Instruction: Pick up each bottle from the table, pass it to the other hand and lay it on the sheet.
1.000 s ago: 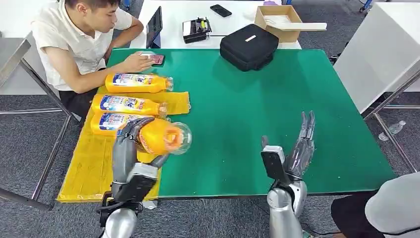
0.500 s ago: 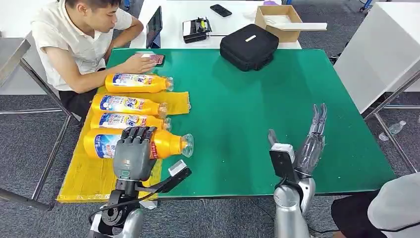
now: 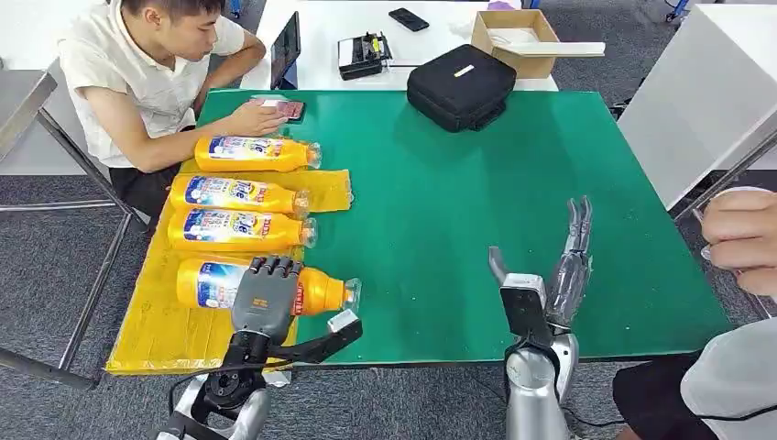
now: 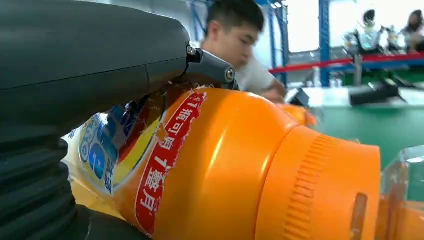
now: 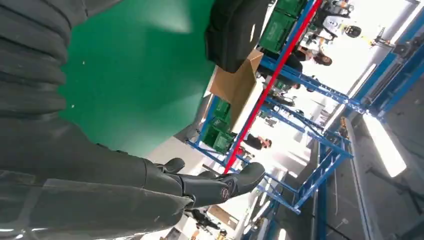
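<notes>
1. The left hand (image 3: 266, 295) has brought its bottle (image 3: 275, 286) down: a second ago it was lifted and tilted, and now it lies flat on the yellow sheet (image 3: 165, 335) at the table's (image 3: 476, 192) left edge, cap pointing right.
2. The fingers (image 3: 271, 269) remain wrapped over the bottle's middle, so it is laid but not let go.
3. The right hand (image 3: 559, 275) stands near the front edge, fingers straight and apart, holding nothing; it has hardly moved.
4. Three other bottles (image 3: 240, 192) lie in a row on the sheet towards the far edge, so this looks like the fourth laid; I judge that release is all that is left.
5. The left wrist view shows a red label strip (image 4: 167, 155) with white Chinese characters and a blue patch; the brand is not legible.
</notes>
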Robot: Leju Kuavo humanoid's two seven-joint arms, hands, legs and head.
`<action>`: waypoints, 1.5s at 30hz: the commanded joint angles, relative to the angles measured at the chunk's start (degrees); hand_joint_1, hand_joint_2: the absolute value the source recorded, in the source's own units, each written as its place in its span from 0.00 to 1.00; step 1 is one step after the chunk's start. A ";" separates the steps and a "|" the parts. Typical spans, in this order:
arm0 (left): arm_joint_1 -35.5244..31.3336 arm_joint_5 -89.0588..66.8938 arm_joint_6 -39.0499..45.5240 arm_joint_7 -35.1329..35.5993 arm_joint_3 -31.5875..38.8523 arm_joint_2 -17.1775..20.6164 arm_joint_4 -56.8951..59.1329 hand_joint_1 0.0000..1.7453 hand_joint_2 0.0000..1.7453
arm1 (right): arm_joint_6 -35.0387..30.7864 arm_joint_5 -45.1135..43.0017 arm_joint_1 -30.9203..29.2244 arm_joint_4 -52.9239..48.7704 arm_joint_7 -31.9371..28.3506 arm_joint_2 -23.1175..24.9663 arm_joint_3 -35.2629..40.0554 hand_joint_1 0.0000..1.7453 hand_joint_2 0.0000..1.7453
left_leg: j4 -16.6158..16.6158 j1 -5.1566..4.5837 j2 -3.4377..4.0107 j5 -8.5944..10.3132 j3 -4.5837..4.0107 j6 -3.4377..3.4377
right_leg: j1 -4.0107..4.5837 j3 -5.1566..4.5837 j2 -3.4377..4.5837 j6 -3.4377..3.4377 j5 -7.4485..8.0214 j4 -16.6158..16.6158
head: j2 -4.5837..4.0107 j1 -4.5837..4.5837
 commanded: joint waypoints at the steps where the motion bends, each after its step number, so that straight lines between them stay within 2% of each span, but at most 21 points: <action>1: -4.59 -0.61 -2.53 0.04 2.32 -0.94 10.78 0.93 1.00 | 1.52 -0.60 -1.80 3.48 -0.30 -0.09 -0.35 0.00 1.00 | -0.05 0.01 0.06 0.00 0.14 -0.02 | 0.04 0.13 -0.01 -0.16 0.00 -0.04 | 0.00 0.00; 2: -5.55 -0.61 -2.16 -0.59 3.79 -1.42 13.25 1.00 1.00 | 1.66 -0.63 -2.18 4.55 -0.32 0.00 -0.10 0.00 1.00 | -0.06 0.04 0.09 -0.03 0.22 -0.03 | 0.08 0.21 -0.01 -0.24 -0.03 -0.05 | 0.00 0.00; 5: -7.94 -0.61 0.30 -0.29 4.81 -1.46 18.29 1.00 1.00 | 1.56 -0.91 -2.61 6.13 -0.40 -0.05 0.38 0.00 1.00 | -0.07 0.06 0.11 -0.02 0.25 -0.02 | 0.10 0.24 0.02 -0.22 0.00 -0.09 | 0.00 0.00; 6: -8.08 -0.61 0.43 -0.71 5.93 -1.91 18.85 1.00 1.00 | 1.59 -1.13 -2.68 6.36 -0.40 -0.03 0.38 0.00 1.00 | -0.07 0.04 0.08 0.00 0.18 -0.01 | 0.07 0.17 0.01 -0.15 0.02 -0.07 | 0.00 0.00; 7: -8.27 -0.61 0.38 -1.43 6.93 -2.28 19.49 1.00 1.00 | 1.70 -1.38 -2.74 6.78 -0.36 -0.12 0.31 0.00 1.00 | -0.11 0.07 0.22 -0.05 0.43 -0.03 | 0.14 0.41 0.06 -0.38 -0.01 -0.12 | 0.00 0.00; 8: -8.99 -0.61 1.09 -1.87 7.18 -2.42 21.15 1.00 1.00 | 1.82 -1.89 -2.95 7.72 -0.35 -0.42 0.05 0.00 1.00 | -0.06 0.07 0.10 -0.02 0.22 -0.01 | 0.10 0.23 0.01 -0.19 0.00 -0.09 | 0.00 0.00; 11: -10.58 -0.61 1.85 -1.60 8.69 -3.88 25.30 1.00 1.00 | 2.11 -3.33 -2.99 9.67 -1.68 -0.93 -0.87 0.00 1.00 | -0.08 0.06 0.15 -0.04 0.30 -0.01 | 0.11 0.31 0.04 -0.24 0.00 -0.11 | 0.00 0.00; 16: -9.13 -0.61 1.16 -0.12 10.72 -3.81 25.46 1.00 1.00 | 4.28 -5.20 -1.71 8.52 -0.94 0.21 -1.15 0.00 1.00 | -0.07 0.05 0.10 -0.04 0.26 -0.01 | 0.08 0.28 0.03 -0.20 -0.03 -0.09 | 0.00 0.00; 24: -9.00 -0.61 1.25 -0.20 10.76 -3.74 25.42 1.00 1.00 | 4.29 -5.22 -1.66 8.50 -0.93 0.18 -1.24 0.00 1.00 | -0.06 0.07 0.18 -0.07 0.35 -0.02 | 0.13 0.35 0.07 -0.29 -0.04 -0.09 | 0.00 0.00; 28: -9.42 -0.61 1.85 -1.91 16.00 -4.94 27.80 1.00 1.00 | 5.54 -4.47 -1.73 9.74 -0.11 -0.47 -1.10 0.00 1.00 | -0.06 0.06 0.17 -0.04 0.30 -0.01 | 0.11 0.31 0.06 -0.25 -0.01 -0.10 | 0.00 0.00; 30: -9.72 -0.39 2.00 -3.30 19.22 -5.80 29.36 0.89 1.00 | 6.00 -4.20 -1.87 10.91 -0.33 -0.76 -1.00 0.00 1.00 | -0.10 0.06 0.16 -0.03 0.35 -0.01 | 0.10 0.35 0.07 -0.24 0.01 -0.13 | 0.00 0.00; 31: -9.37 -0.45 1.51 -4.30 21.03 -6.39 29.53 0.88 1.00 | 6.65 -4.73 -1.40 10.77 -0.70 -0.60 -1.10 0.00 1.00 | -0.10 0.06 0.18 -0.04 0.38 -0.01 | 0.11 0.38 0.08 -0.26 0.00 -0.12 | 0.00 0.00; 32: -9.15 -0.61 1.26 -4.46 20.90 -6.37 29.69 0.69 1.00 | 7.05 -5.49 -1.12 10.74 -0.66 -0.39 -1.54 0.00 1.00 | -0.09 0.05 0.11 -0.02 0.35 -0.01 | 0.08 0.38 0.04 -0.19 0.00 -0.11 | 0.00 0.00; 33: -9.18 -0.61 0.60 -4.73 22.10 -6.89 30.15 0.45 1.00 | 7.79 -6.33 -1.21 11.12 -0.20 -0.18 -2.26 0.00 1.00 | -0.12 0.05 0.15 -0.03 0.45 0.00 | 0.10 0.47 0.05 -0.26 0.00 -0.15 | 0.00 0.02; 35: -9.88 -0.61 0.55 -4.62 22.43 -6.80 32.15 0.16 1.00 | 8.29 -5.90 -1.77 13.15 -0.23 -0.52 -2.46 0.00 1.00 | -0.11 0.05 0.17 -0.03 0.47 -0.01 | 0.10 0.48 0.08 -0.24 0.01 -0.13 | 0.00 0.00; 39: -9.92 -0.54 0.08 -5.49 24.50 -7.29 33.39 0.05 1.00 | 8.65 -6.51 -1.48 13.17 -0.83 -0.17 -2.91 0.00 1.00 | -0.15 0.07 0.19 -0.01 0.63 -0.02 | 0.12 0.63 0.10 -0.26 0.04 -0.19 | 0.00 0.00; 45: -8.40 -0.41 -0.59 -6.89 24.62 -7.25 32.01 0.00 1.00 | 9.35 -7.35 -0.52 11.71 -0.77 -0.28 -3.74 0.00 1.00 | -0.18 0.04 0.21 0.04 0.76 -0.01 | 0.09 0.72 0.11 -0.31 0.06 -0.17 | 0.00 0.00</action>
